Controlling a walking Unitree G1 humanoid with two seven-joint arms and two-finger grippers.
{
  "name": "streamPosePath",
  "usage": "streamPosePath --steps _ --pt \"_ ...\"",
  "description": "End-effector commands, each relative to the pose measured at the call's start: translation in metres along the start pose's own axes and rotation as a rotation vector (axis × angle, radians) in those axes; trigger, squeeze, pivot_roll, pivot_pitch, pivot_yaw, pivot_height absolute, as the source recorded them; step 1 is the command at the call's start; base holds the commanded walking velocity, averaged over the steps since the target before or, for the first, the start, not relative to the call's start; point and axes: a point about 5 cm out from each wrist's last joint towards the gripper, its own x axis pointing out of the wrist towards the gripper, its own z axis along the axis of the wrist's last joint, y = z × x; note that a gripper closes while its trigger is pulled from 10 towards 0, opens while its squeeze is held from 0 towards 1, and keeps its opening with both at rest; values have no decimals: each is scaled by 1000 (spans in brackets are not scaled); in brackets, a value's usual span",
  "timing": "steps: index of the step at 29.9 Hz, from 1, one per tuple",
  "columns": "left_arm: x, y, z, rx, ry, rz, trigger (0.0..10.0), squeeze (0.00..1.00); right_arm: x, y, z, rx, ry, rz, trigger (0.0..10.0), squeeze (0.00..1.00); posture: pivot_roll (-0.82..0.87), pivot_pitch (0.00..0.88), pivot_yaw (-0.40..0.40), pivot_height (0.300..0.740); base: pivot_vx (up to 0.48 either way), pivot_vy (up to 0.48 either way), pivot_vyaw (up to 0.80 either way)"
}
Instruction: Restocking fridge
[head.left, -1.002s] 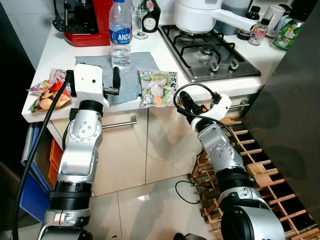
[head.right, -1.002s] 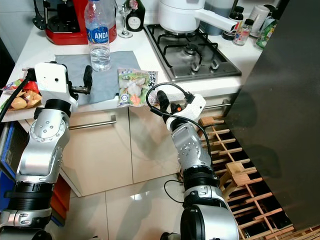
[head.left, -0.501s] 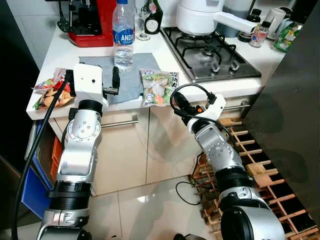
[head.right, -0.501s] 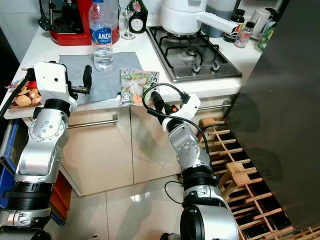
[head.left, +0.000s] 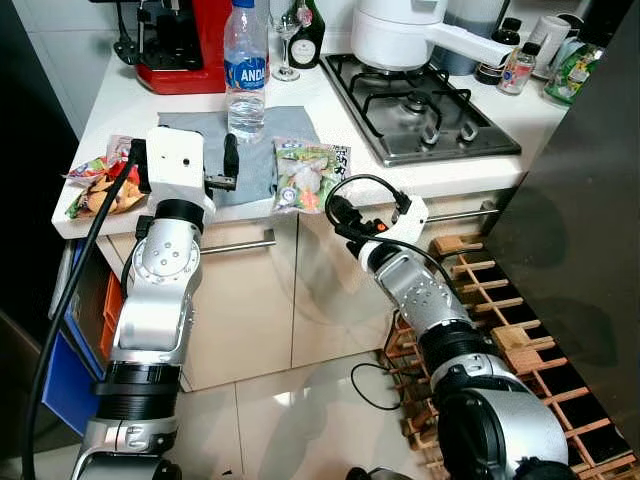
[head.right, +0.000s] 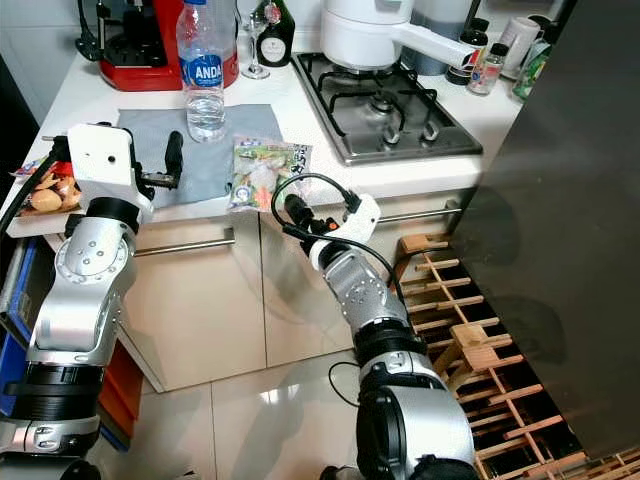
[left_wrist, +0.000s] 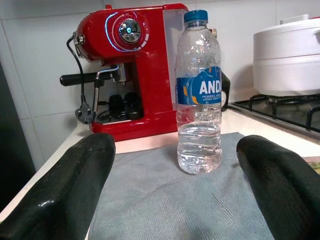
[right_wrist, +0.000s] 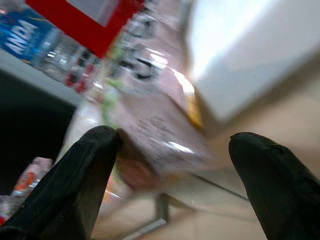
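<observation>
Reaching further toward the table's front edge than a second ago, the right hand (head.right: 288, 208) now sits just below the near end of the vegetable bag (head.right: 258, 172), its fingers (right_wrist: 90, 170) spread wide with the bag between and just ahead of them, not yet pinched. That bag has slid slightly along the table (head.left: 120, 110). Over the grey cloth (head.left: 262, 150), the left hand (left_wrist: 175, 200) hovers with fingers spread, the water bottle (left_wrist: 198, 95) standing upright just ahead between them, untouched. A snack packet (head.left: 98, 185) lies beside the left hand's outer side.
</observation>
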Motion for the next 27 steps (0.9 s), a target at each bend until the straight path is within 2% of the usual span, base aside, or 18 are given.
streamPosePath --steps 1,5,6,8,11,21,27 --pt "-1 0 3 11 -7 -6 10000 0 15 46 -24 60 33 126 10000 0 89 0 -32 740 0 0 0" --pt "-1 -1 3 11 -6 -5 10000 0 17 47 -23 96 31 123 10000 0 88 0 -34 740 0 0 0" --pt "-1 -1 3 11 -4 -6 10000 0 18 46 -22 133 27 118 0 0 88 0 -36 740 0 0 0" --pt "-1 -2 2 10 -1 -8 10000 0 19 44 -23 204 30 102 0 0 88 0 -36 740 0 0 0" --pt "-1 -3 2 9 1 -11 10000 0 19 41 -26 253 51 84 0 0 86 0 -35 740 0 0 0" --pt "0 -4 1 11 6 -21 10000 0 18 37 -42 286 122 54 0 0 87 0 -31 740 0 0 0" --pt "0 -5 1 9 7 -26 10000 0 18 37 -43 279 126 53 0 0 85 0 -30 740 0 0 0"
